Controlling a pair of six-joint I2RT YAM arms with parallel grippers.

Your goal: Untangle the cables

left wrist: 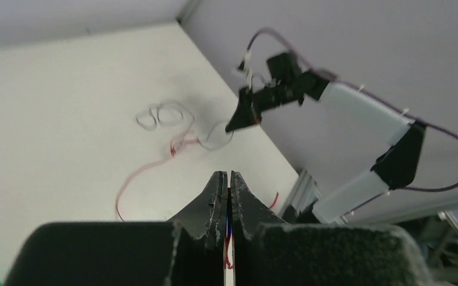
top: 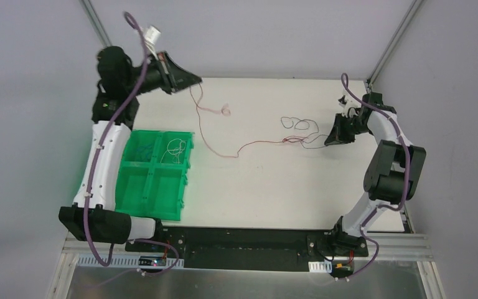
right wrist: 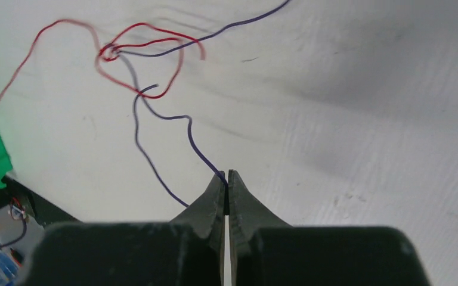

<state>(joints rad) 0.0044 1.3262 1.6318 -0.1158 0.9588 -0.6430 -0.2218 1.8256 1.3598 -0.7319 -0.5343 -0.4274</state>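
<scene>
**Q:** What was the status of the untangling?

**A:** Partly done. A white cable (top: pixel 174 148) lay in the bin (top: pixel 150 202), on the near side of the left gripper (left wrist: pixel 226 179).

**Q:** And the grippers?

**A:** The left was pinching the red cable (top: pixel 229 155) and the right gripper (right wrist: pixel 227 179) the purple cable (right wrist: pixel 192 140). A knot (right wrist: pixel 111 52) ahead of the right fingertips joined both, so separation was judged outstanding.

left gripper (top: pixel 195 79): red cable (top: pixel 211 144) off its tips, green bin (top: pixel 138 187) near, base side | right gripper (right wrist: pixel 227 174): purple cable (right wrist: pixel 191 137) tangle ahead, open table (top: pixel 274 193) alongside
</scene>
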